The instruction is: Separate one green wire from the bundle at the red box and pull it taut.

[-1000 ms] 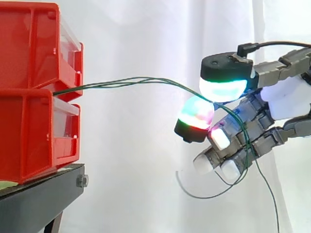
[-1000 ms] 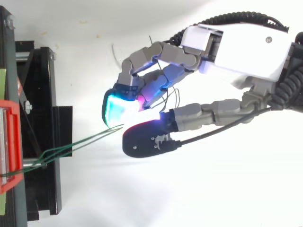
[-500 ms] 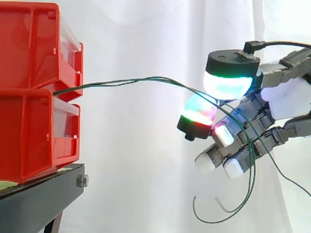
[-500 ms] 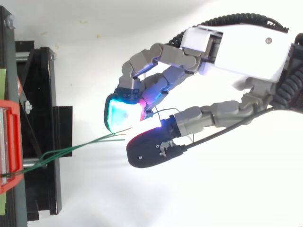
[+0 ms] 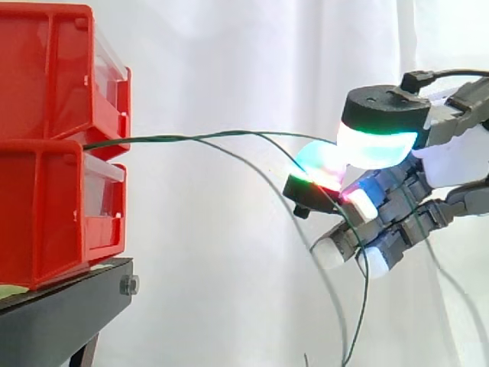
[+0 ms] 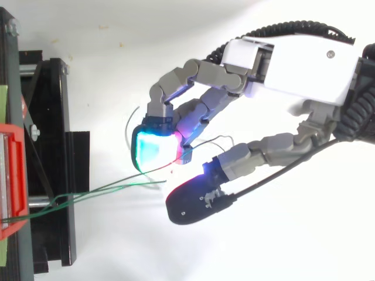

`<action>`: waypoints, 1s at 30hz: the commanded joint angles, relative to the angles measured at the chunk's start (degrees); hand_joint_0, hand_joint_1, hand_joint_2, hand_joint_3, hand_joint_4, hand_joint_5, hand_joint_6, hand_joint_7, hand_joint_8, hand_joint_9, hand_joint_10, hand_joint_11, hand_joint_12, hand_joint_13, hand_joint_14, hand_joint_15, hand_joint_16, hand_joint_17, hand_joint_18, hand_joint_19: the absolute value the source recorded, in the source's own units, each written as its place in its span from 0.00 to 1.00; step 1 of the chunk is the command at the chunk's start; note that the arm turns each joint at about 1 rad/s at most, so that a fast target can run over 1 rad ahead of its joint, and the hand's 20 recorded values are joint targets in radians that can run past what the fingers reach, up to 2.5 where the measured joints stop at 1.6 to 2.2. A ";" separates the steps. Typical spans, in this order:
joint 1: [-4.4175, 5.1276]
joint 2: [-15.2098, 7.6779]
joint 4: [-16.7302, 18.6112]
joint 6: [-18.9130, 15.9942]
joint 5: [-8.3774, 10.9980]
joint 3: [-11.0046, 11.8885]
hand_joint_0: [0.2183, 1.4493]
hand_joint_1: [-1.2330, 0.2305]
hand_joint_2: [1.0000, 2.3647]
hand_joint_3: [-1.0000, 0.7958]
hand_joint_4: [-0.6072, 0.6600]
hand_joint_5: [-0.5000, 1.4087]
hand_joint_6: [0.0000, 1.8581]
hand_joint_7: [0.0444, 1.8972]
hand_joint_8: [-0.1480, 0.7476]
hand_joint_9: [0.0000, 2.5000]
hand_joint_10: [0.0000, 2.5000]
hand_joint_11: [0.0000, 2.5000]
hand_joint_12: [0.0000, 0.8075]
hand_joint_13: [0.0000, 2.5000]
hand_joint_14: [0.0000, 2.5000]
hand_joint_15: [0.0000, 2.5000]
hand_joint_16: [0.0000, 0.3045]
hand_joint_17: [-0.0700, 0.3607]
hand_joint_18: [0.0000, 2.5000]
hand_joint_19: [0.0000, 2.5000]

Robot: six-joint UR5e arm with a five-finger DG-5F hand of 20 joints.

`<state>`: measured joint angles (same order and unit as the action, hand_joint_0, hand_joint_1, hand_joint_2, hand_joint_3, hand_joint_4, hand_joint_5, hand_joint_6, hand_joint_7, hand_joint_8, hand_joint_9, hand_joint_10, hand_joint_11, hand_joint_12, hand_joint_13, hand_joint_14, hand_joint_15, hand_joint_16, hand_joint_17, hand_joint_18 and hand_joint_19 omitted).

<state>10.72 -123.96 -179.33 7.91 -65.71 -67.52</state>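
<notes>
Pinching a green wire [image 5: 214, 136] between two glowing pads pressed together, a black-capped green-cyan one on top and a cyan-and-red one beneath, the hand [image 5: 451, 160] hangs in the air well to the right of the stacked red bins, level with the seam between them. In the side view the fingers [image 5: 374, 145] close on the wire just where it reaches the hand, and the other fingers curl below and behind the pinch with their white tips pointing down and to the left. The wire comes out between the upper red bin [image 5: 46, 69] and the lower red bin [image 5: 42, 214] and runs almost level across the open gap to the pinch, with only a slight waver along its length. A second green wire [image 5: 359, 290] leaves the same spot at the bins, follows the first for about half the span, then parts from it and drops in a slack curve past the curled fingers toward the bottom edge of the view. From above, the two green strands start together at the bin edge and fan apart slightly as they approach the cyan pad. The bins sit on a black stand [image 5: 61, 313], before a white curtain [image 5: 229, 61].
</notes>
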 commanded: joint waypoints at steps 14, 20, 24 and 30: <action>0.09 -0.05 0.12 -0.18 -0.03 0.02 0.27 0.41 0.00 0.28 0.63 0.18 0.46 0.50 0.53 0.41 0.01 0.29 0.48 0.32 0.01 0.15 0.18 0.45 0.33 0.19; 0.09 -0.05 0.12 -0.18 0.05 0.02 0.33 0.36 0.01 0.34 0.62 0.18 0.47 0.54 0.53 0.41 0.01 0.28 0.47 0.32 0.01 0.16 0.18 0.44 0.32 0.20; 0.09 0.04 0.21 -0.18 0.05 0.02 0.34 0.33 0.01 0.38 0.60 0.18 0.48 0.55 0.53 0.41 0.01 0.29 0.47 0.33 0.01 0.16 0.18 0.44 0.33 0.19; 0.09 -0.05 0.21 -0.18 0.05 -0.07 0.34 0.32 0.02 0.45 0.55 0.18 0.49 0.58 0.53 0.42 0.01 0.30 0.46 0.33 0.01 0.16 0.17 0.44 0.33 0.19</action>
<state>10.85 -123.97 -179.12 7.73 -65.66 -67.54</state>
